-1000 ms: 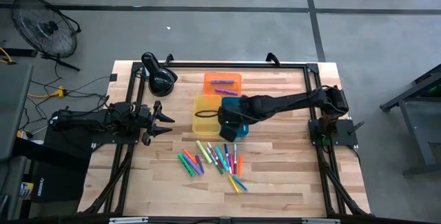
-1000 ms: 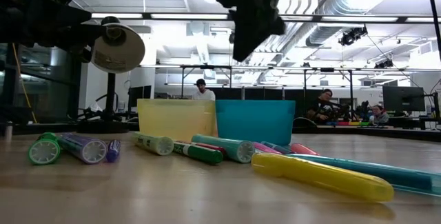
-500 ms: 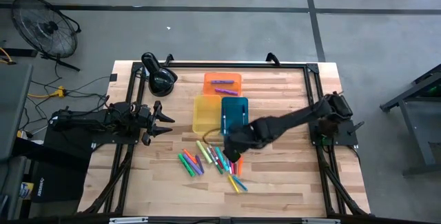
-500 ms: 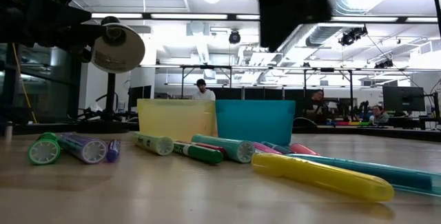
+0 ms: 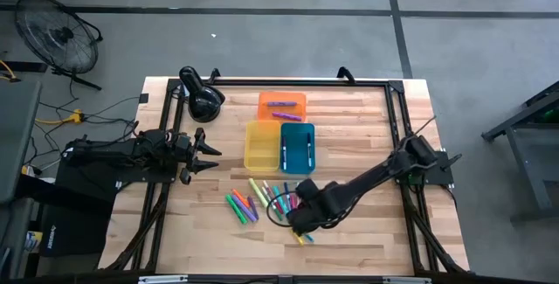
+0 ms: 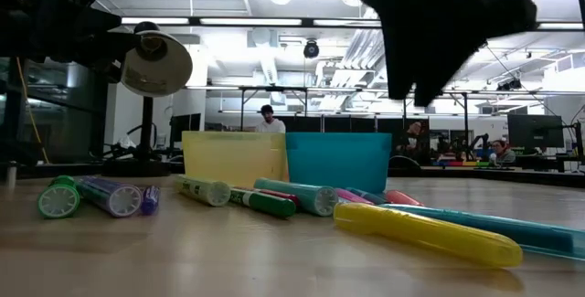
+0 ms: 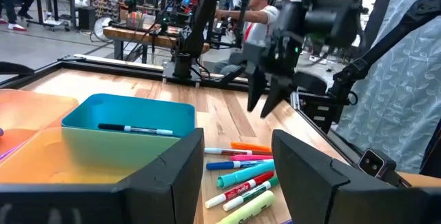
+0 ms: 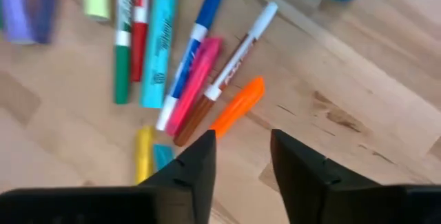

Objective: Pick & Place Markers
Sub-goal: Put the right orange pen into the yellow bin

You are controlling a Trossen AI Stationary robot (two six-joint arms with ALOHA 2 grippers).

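1. wooden table (image 5: pixel 367 118) with black frame, both arms over it
2. right arm reaches in from the table's right edge toward the front middle; right gripper (image 5: pixel 300 217) hovers above the near end of the marker pile, fingers parted, nothing between them; right wrist view shows bare wood in the gap and an orange marker (image 8: pixel 238 107) just ahead
3. left arm waits at the table's left edge, left gripper (image 5: pixel 208 154) off to the left of the trays, fingers apart, holding nothing
4. black desk lamp (image 5: pixel 203 98) at the back left corner
5. three trays at centre: orange tray (image 5: pixel 281 105) at the back with markers inside, yellow tray (image 5: pixel 260 144) and blue tray (image 5: pixel 298 147) touching side by side in front of it; a white marker (image 7: pixel 134 129) with a black cap lies in the blue one
6. markers (image 5: pixel 262 201) loose on the wood just in front of the trays: green, purple, blue, red, pink, yellow, spread in a rough fan
7. low view: yellow marker (image 6: pixel 420 232) nearest the camera, green ones (image 6: pixel 260 201) behind, people in the room beyond
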